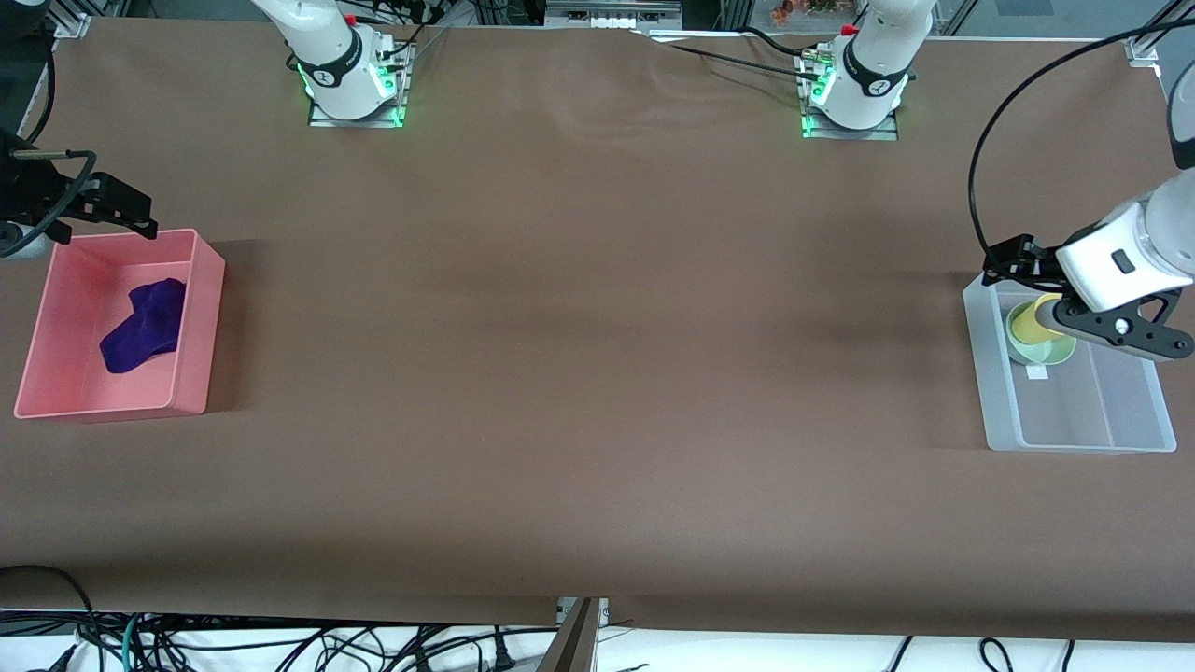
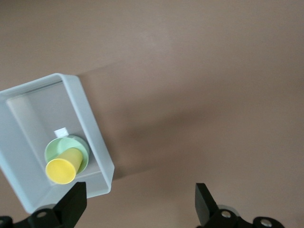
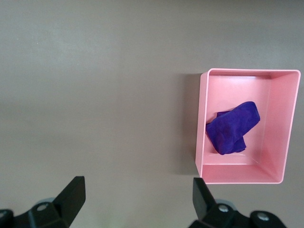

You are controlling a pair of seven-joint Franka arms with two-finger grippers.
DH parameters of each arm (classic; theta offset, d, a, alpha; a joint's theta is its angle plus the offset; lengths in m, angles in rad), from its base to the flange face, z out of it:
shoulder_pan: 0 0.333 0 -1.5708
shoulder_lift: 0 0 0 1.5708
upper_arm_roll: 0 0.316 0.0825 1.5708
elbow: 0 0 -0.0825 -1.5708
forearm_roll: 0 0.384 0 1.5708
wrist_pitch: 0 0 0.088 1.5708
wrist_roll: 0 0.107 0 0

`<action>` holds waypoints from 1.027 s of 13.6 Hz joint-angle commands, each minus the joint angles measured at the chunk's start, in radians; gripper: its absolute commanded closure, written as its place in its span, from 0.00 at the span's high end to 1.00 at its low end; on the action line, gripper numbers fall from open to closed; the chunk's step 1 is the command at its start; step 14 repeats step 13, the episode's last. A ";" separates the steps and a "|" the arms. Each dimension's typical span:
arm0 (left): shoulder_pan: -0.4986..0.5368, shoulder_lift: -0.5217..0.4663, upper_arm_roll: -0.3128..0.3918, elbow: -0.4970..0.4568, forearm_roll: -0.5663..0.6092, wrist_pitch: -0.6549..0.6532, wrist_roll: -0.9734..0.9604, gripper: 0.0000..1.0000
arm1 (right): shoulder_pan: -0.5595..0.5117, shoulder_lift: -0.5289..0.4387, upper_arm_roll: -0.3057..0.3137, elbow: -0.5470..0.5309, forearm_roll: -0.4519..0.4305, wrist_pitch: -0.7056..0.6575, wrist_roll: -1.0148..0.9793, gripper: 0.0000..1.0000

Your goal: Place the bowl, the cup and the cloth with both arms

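Robotics lab: two white arm bases (image 1: 350, 70) bolted to a brown-covered table (image 1: 597, 373), metal framing (image 1: 70, 23) at the corners, loose cables (image 1: 280, 644) along the near edge.

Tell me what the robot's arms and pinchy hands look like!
Both arms are glossy white jointed tubes with black bands and green lights glowing at their bases. The left arm trails a looping black cable. The left gripper and right gripper are matte black, each with two flat, wedge-shaped fingers.
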 commanded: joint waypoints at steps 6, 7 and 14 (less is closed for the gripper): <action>-0.608 -0.378 0.732 -0.383 -0.295 0.289 -0.022 1.00 | -0.008 -0.004 0.006 0.002 0.008 -0.004 0.008 1.00; -0.611 -0.384 0.741 -0.394 -0.295 0.289 -0.036 1.00 | -0.008 -0.004 0.006 0.002 0.008 -0.004 0.008 1.00; -0.613 -0.380 0.749 -0.394 -0.293 0.280 -0.038 1.00 | -0.008 -0.004 0.006 0.002 0.008 -0.004 0.008 1.00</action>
